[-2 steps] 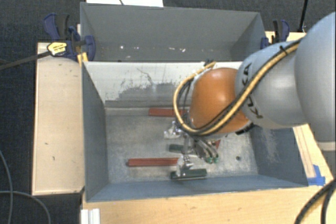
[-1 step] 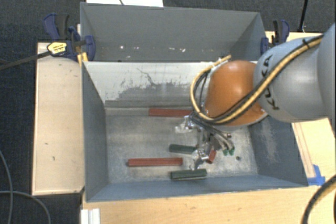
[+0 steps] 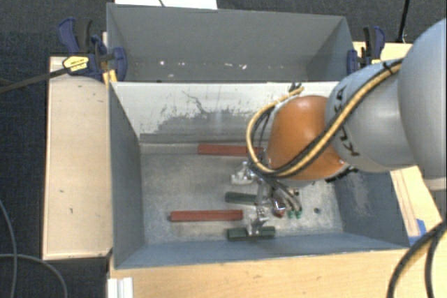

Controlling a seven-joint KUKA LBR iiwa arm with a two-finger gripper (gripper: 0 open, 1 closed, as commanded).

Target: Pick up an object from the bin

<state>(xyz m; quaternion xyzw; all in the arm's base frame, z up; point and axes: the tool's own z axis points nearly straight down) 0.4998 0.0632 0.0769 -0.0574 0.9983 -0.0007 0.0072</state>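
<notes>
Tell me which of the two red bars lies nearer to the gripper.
The front red bar, whose right end almost reaches the gripper. The back red bar lies farther away, at the rear wall's foot.

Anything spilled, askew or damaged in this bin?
Nothing is spilled. The rear red-brown bar, front red-brown bar and two dark green pieces lie flat on the bin floor, with the gripper low among the green ones. Only oddity: pale scuffs on the bin's back wall, plain wear.

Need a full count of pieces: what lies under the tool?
A dark green bar and a second green bar by the front wall poke out from under the tool. Anything directly beneath is covered.
</notes>
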